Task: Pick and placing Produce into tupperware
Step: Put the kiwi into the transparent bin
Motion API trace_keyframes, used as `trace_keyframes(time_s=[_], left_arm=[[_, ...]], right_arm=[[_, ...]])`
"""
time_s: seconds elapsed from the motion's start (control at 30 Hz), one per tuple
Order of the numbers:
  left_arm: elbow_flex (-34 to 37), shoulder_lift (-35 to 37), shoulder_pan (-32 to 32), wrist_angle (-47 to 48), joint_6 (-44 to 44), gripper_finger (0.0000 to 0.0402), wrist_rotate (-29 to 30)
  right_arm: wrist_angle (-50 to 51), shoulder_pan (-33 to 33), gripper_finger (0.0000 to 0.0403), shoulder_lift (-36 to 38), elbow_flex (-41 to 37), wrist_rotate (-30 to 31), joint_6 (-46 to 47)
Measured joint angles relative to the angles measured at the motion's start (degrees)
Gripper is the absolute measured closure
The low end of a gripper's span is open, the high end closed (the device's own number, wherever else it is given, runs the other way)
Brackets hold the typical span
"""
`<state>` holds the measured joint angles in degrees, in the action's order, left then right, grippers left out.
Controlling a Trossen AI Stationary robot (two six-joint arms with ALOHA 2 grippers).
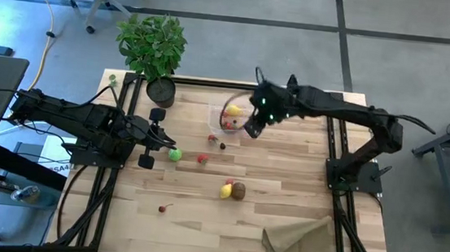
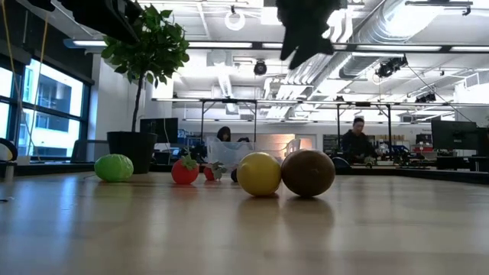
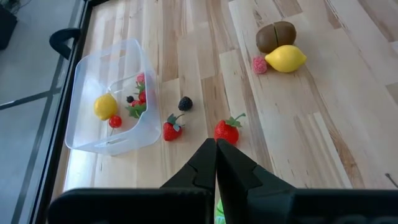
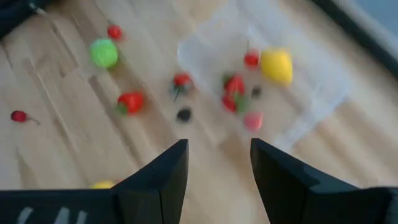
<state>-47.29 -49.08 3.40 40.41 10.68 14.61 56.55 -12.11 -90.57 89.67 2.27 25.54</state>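
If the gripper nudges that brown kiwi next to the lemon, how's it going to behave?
The kiwi looks round and smooth, so a nudge would probably roll it rather than slide it. It rests against the lemon, which may stop it on that side. It is likely a light toy, so a firm pinch could squirt it sideways.

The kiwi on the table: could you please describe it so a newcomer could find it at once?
Start at the tan folded cloth on the wooden table. Just beyond it two fruits touch. The kiwi is the dull brown one; the lemon beside it is bright yellow.
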Motion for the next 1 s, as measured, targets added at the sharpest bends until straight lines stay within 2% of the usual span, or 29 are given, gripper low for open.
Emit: trace_keyframes(time_s=[0.3, 0.4, 0.53, 0.73, 0.83, 1.0], left_arm=[[0.0, 0.0, 0.0, 0.0, 0.0, 0.0399, 0.0], [0.0, 0.0, 0.0, 0.0, 0.0, 0.0399, 0.0], [0.0, 0.0, 0.0, 0.0, 0.0, 0.0399, 0.0], [0.0, 0.0, 0.0, 0.0, 0.0, 0.0399, 0.0], [0.0, 0.0, 0.0, 0.0, 0.0, 0.0399, 0.0], [0.0, 0.0, 0.0, 0.0, 0.0, 0.0399, 0.0]], right_arm=[[4.5, 13.4, 0.0238, -0.5, -1.0, 16.3, 25.2], [4.4, 16.8, 0.0238, -0.5, -3.0, 18.8, 33.0], [2.1, 20.1, 0.0238, -0.5, -7.7, 17.3, 39.8], [-1.8, 23.1, 0.0238, -0.5, -13.9, 10.5, 42.0], [-2.9, 24.3, 0.0238, -0.5, -15.1, 8.1, 45.9], [-4.8, 26.7, 0.0238, -0.6, -15.6, 7.8, 54.8]])
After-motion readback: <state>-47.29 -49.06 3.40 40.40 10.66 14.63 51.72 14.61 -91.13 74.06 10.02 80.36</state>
